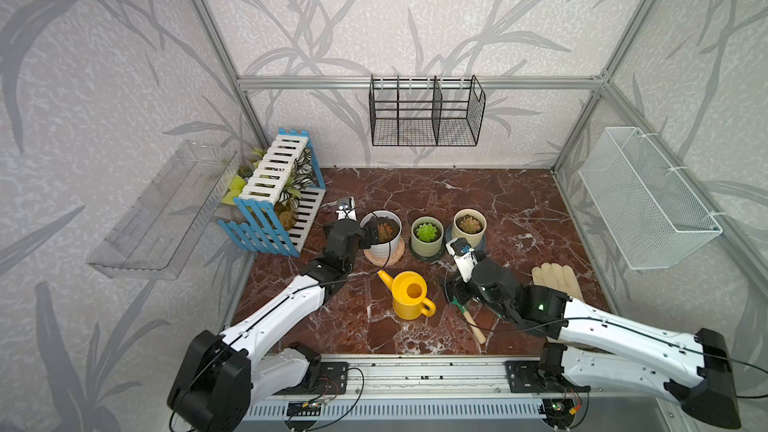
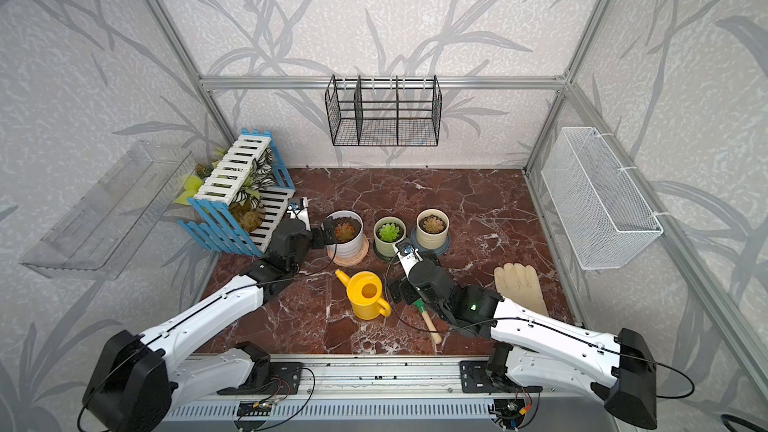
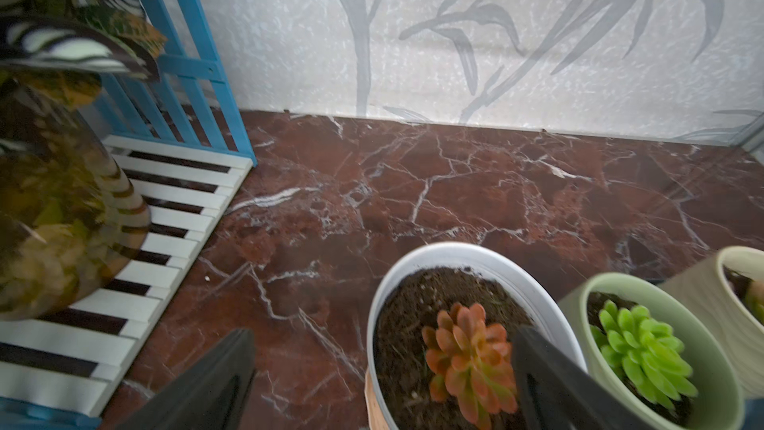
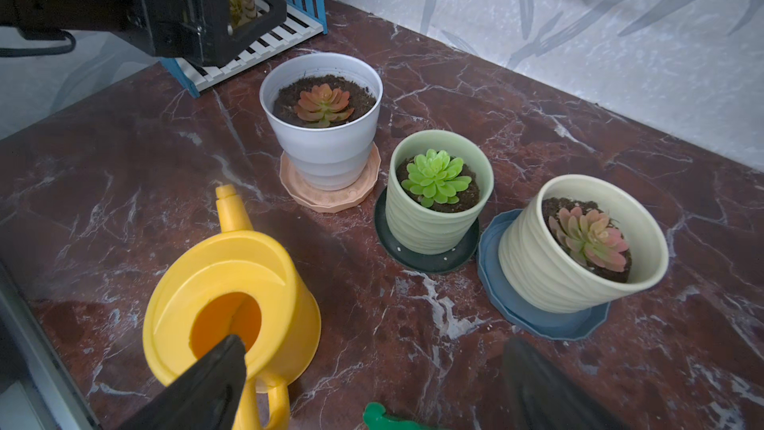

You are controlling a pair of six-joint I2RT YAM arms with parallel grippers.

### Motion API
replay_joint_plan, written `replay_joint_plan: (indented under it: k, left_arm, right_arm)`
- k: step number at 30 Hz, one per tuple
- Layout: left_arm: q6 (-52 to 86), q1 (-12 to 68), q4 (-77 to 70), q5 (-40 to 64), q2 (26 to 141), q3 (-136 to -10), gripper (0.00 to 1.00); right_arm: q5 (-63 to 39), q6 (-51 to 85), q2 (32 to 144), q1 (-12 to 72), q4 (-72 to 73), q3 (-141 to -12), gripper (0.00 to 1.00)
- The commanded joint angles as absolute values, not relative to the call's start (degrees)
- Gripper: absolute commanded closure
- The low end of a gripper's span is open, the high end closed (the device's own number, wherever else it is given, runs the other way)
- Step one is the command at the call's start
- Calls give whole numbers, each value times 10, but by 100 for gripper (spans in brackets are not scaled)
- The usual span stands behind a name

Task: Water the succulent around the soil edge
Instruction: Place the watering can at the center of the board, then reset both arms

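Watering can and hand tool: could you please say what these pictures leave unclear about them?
Watering can: any water inside; in the right wrist view a gripper finger covers part of its opening.
Hand tool: its head; under the right arm in both top views, cut by the right wrist view's edge.

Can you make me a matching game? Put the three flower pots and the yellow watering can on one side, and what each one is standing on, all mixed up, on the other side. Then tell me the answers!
Things:
1. white pot
2. green pot
3. cream pot
4. yellow watering can

Stands on:
A. blue saucer
B. bare marble table
C. peach saucer
D. black saucer

Pairs: 1-C, 2-D, 3-A, 4-B.
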State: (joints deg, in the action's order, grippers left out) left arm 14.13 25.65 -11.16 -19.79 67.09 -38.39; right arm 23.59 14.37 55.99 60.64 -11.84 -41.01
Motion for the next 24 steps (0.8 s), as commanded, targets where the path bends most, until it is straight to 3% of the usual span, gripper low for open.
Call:
replay_joint_plan:
  k: [1,15,24]
  left_arm:
    - [99,229,-222,-208,699,-401,0]
    - [54,106,-400,-165,748,-298,0]
    - [9,87,-447,-131,802,-279,0]
  right_arm:
    - [271,158,547,596,-101,-395,1]
    - [261,157,495,576,-73,-355,1]
    - [257,156,503,570,-67,-353,1]
